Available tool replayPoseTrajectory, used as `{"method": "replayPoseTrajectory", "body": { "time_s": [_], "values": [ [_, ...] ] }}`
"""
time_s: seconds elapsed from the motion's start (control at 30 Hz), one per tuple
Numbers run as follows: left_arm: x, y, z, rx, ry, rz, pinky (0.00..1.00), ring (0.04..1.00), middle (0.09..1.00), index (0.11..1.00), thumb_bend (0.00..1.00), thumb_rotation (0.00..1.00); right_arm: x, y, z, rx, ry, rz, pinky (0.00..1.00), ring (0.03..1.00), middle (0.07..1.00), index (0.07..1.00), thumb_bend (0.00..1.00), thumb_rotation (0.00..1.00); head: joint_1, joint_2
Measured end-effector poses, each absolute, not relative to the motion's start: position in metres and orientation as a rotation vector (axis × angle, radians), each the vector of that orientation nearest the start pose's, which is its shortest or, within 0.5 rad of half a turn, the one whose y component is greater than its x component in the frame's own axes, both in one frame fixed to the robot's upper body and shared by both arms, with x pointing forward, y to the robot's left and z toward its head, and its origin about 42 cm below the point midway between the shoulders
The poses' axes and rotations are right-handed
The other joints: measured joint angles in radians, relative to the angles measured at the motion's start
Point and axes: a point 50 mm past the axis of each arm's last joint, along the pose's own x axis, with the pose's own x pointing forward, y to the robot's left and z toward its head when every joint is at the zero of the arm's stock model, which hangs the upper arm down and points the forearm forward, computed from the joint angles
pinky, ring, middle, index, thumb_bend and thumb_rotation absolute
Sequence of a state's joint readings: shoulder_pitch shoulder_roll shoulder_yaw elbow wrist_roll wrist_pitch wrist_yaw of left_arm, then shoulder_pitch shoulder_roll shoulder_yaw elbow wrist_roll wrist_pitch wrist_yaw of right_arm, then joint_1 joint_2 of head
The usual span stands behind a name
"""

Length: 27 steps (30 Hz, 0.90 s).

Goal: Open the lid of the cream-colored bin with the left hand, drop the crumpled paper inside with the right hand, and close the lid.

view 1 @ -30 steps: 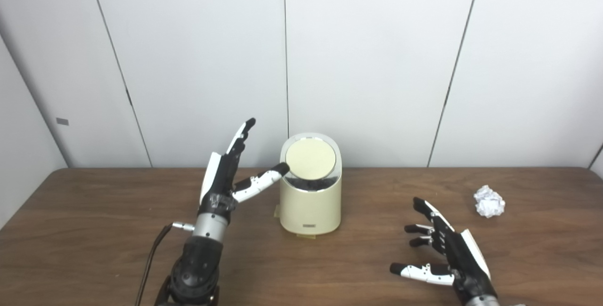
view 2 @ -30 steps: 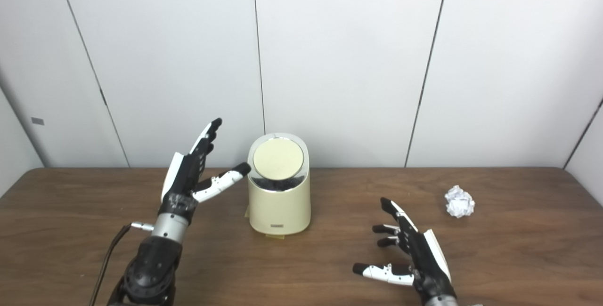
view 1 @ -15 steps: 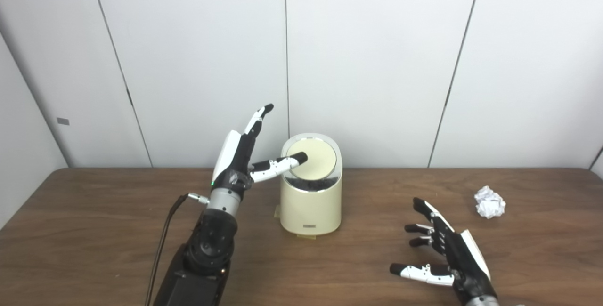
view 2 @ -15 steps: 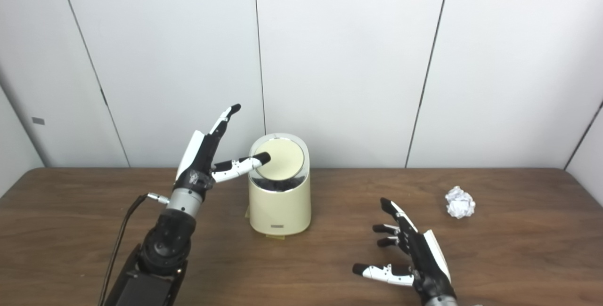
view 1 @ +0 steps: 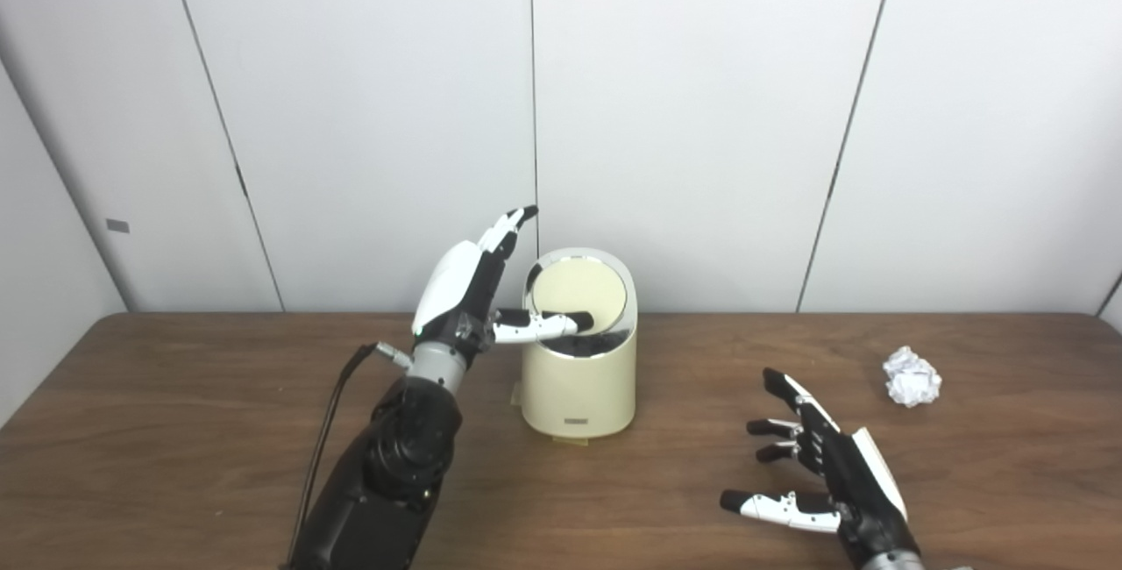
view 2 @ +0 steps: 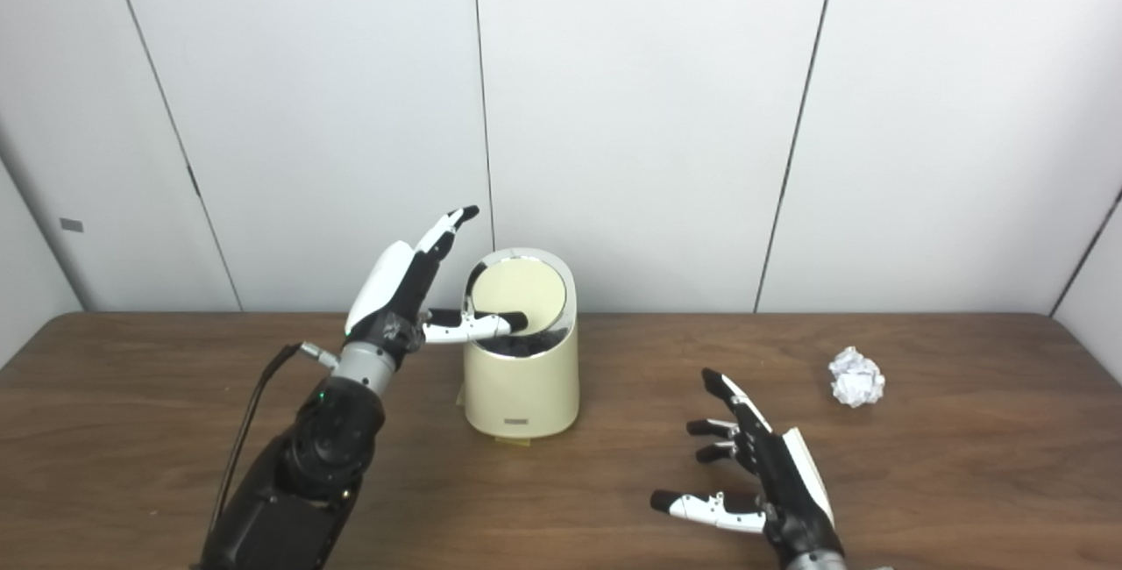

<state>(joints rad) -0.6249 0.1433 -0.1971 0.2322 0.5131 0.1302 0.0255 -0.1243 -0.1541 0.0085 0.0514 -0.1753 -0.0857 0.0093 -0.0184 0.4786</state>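
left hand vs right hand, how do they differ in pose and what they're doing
The left hand is raised beside the cream-colored bin, thumb reaching across the lid; the right hand hovers low over the table, touching nothing. The left's fingers point up toward the wall; the right's spread forward, well short of the crumpled paper. Both are open, holding nothing.

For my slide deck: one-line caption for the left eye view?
Left hand thumb presses cream-colored bin's round lid; crumpled white paper lies untouched beside open right hand.

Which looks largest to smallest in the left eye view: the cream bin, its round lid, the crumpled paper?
1. Cream-colored bin
2. Round lid, closed
3. Crumpled paper, clearly the smallest

All three sit at similar depth, so the order seems reliable.
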Motion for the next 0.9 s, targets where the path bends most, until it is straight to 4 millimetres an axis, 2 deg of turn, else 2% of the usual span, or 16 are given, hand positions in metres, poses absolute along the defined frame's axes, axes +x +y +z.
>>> {"method": "replayPoseTrajectory", "body": {
  "time_s": [0.17,0.33,0.53,0.77,0.9],
  "values": [
    [0.459,0.159,0.25,0.767,-0.328,-0.114,0.91,1.0,1.0,1.0,0.95,0.31,0.324,-0.248,0.128,-0.331,-0.163,0.045,0.59,0.727,0.922,0.902,0.77,0.15,-0.005,0.002],
    [0.463,0.159,0.239,0.781,-0.294,-0.112,0.92,1.0,1.0,1.0,0.91,0.32,0.324,-0.247,0.128,-0.331,-0.163,0.046,0.59,0.722,0.921,0.899,0.77,0.15,-0.006,0.003],
    [0.464,0.16,0.236,0.787,-0.29,-0.089,0.91,1.0,1.0,1.0,0.9,0.34,0.324,-0.247,0.129,-0.334,-0.167,0.048,0.59,0.721,0.92,0.9,0.77,0.15,-0.006,0.003],
    [0.465,0.156,0.233,0.84,-0.294,-0.087,0.91,1.0,1.0,1.0,0.94,0.3,0.323,-0.247,0.13,-0.335,-0.169,0.048,0.58,0.718,0.92,0.898,0.77,0.15,-0.005,0.005],
    [0.465,0.152,0.235,0.903,-0.292,-0.076,0.92,1.0,1.0,1.0,0.9,0.21,0.323,-0.246,0.131,-0.336,-0.173,0.049,0.58,0.718,0.917,0.897,0.76,0.14,-0.005,0.006]
  ]
}}
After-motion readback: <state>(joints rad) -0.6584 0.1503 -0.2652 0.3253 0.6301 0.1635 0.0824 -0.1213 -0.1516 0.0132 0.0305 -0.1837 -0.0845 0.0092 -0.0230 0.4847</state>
